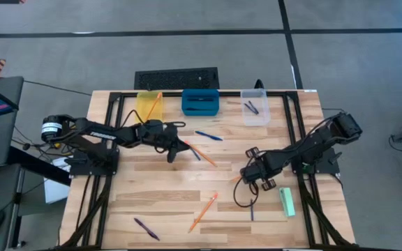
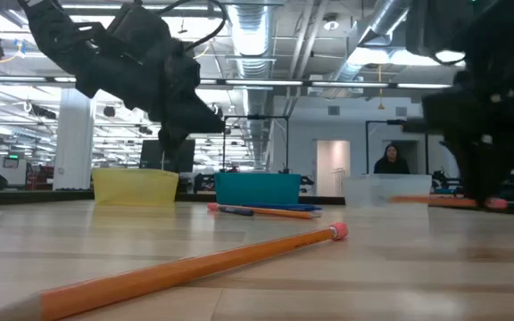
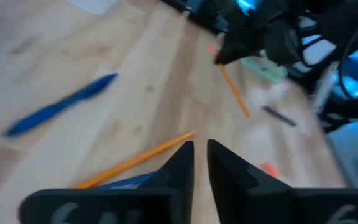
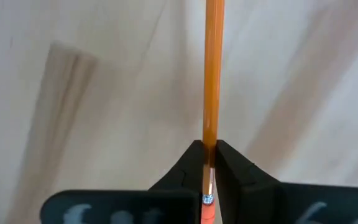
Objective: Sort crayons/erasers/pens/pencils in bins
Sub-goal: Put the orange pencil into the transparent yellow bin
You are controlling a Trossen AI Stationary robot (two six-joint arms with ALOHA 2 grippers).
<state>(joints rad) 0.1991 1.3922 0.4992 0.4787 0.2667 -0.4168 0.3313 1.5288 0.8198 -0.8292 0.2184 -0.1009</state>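
R gripper (image 4: 209, 163) is sitting right of centre in the high view w/ fingers clamped on an orange pencil (image 4: 214, 74), gripped near its pinkish end. L gripper (image 3: 199, 163) is hovering centre-left, fingers nearly together w/ a thin gap, nothing between them; a pencil and pen (image 1: 199, 155) are lying just beside it. Bins are lining the top edge: yellow bin (image 1: 147, 104), blue bin (image 1: 201, 102), clear bin (image 1: 255, 107). Eraser (image 1: 287, 201) is lying lower right.
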